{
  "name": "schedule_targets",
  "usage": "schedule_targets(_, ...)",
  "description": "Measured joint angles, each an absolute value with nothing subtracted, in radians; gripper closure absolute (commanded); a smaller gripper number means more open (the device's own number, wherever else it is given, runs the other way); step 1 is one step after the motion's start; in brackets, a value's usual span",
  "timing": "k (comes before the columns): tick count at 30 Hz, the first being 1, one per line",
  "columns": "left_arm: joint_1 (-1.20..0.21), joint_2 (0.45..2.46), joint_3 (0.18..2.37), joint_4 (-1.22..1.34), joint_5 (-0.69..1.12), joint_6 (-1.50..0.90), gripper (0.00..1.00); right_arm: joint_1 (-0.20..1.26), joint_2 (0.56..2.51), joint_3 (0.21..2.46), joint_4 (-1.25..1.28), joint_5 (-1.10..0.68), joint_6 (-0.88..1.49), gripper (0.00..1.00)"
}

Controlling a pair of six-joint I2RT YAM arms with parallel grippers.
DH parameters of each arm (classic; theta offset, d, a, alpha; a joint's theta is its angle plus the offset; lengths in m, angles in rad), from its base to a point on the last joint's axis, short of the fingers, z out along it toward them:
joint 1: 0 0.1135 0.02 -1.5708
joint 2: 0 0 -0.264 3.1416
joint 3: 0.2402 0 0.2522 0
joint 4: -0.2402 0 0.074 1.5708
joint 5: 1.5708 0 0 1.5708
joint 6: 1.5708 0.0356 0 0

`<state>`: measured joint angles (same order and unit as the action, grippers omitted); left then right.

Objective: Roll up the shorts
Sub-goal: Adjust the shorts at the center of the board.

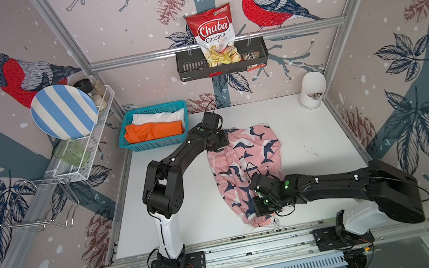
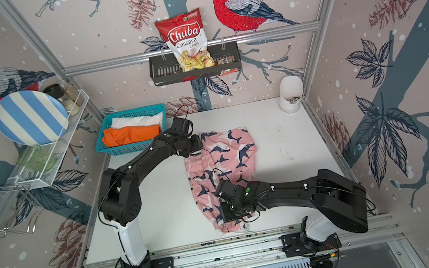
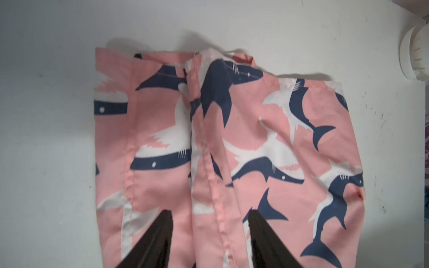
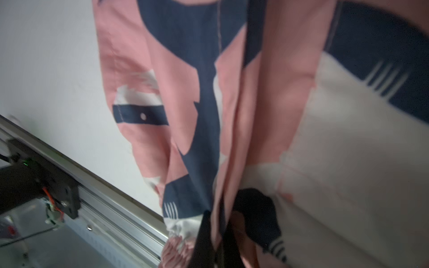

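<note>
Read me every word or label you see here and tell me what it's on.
"Chuba": chip bag.
"Cassava Chips": same bag, below the brand.
Green logo at the bag's top corner: too small to read.
Packets in the black rack: print too small to read.
Nothing else readable.

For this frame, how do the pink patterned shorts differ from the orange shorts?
The pink shorts carry navy-and-white sharks; the orange shorts are plain. The pink shorts lie stretched out on the white table; the orange shorts sit bundled in the teal basket. The right tool pinches the pink shorts; no tool touches the orange shorts. Both are soft cloth.
</note>
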<state>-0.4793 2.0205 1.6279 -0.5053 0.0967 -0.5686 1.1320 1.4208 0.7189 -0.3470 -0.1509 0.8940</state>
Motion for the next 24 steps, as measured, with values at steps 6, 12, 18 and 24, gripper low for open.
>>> schedule_targets(6,-0.473,2.206,1.842,-0.562,0.097,-0.546,0.45,1.122,1.334,0.652,-0.38,-0.15,0.897,1.0)
schedule_targets(12,-0.471,2.314,1.931,-0.626,0.049,-0.542,0.56,1.084,1.278,0.62,-0.407,-0.151,0.897,1.0)
schedule_targets(18,-0.459,2.335,1.948,-0.639,0.045,-0.526,1.0,1.07,1.231,0.643,-0.456,-0.14,0.897,1.0)
schedule_targets(24,-0.461,2.232,2.003,-0.645,0.051,-0.52,1.0,1.039,1.146,0.796,-0.59,-0.054,0.89,1.0)
